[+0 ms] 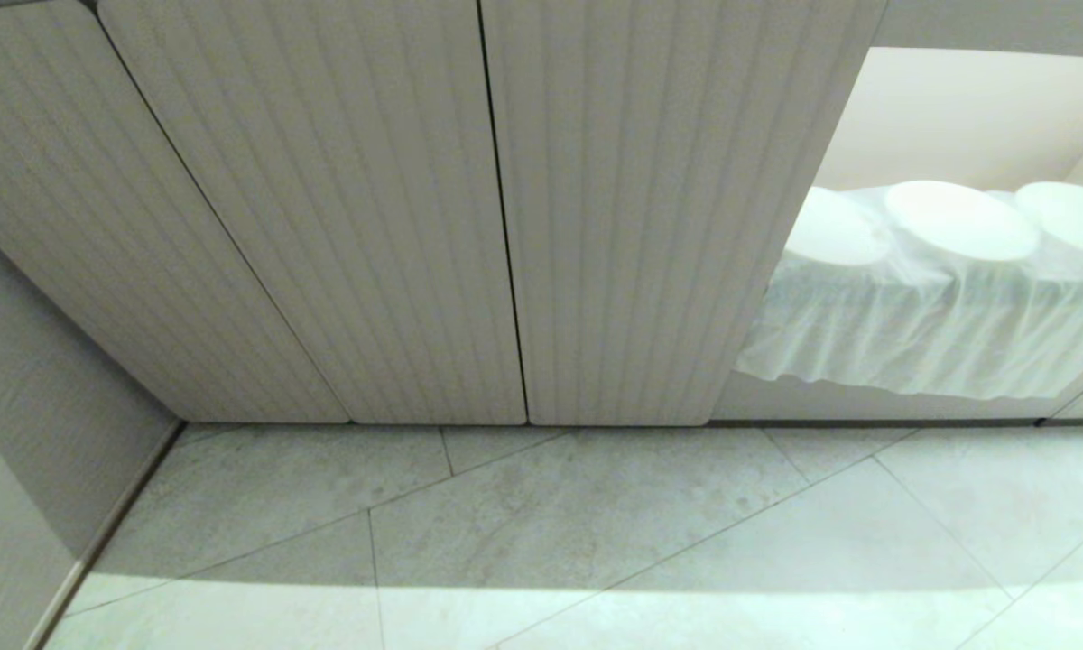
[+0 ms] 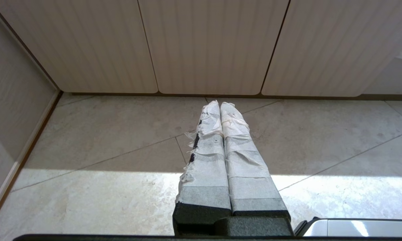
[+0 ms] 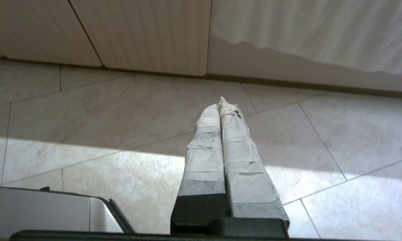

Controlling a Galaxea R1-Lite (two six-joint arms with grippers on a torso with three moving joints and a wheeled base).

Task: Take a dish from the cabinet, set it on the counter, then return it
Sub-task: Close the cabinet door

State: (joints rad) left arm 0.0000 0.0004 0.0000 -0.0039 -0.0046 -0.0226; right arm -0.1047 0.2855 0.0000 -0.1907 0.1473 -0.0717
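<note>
The cabinet (image 1: 325,226) fills the head view with its ribbed beige doors shut. At its right an open compartment holds three white round dishes (image 1: 961,219) on a shelf draped in white cloth (image 1: 921,334). I cannot tell which one is the dish. The counter is out of view. Neither arm shows in the head view. My left gripper (image 2: 220,104) is shut and empty, low over the floor in front of the doors (image 2: 211,43). My right gripper (image 3: 221,103) is also shut and empty above the tiles, short of the cloth's hanging edge (image 3: 321,30).
Pale stone floor tiles (image 1: 596,524) run up to the cabinet's base. A wall (image 1: 27,388) closes the left side. A grey-white part of my own base (image 3: 37,211) shows beside the right gripper and again (image 2: 355,227) beside the left one.
</note>
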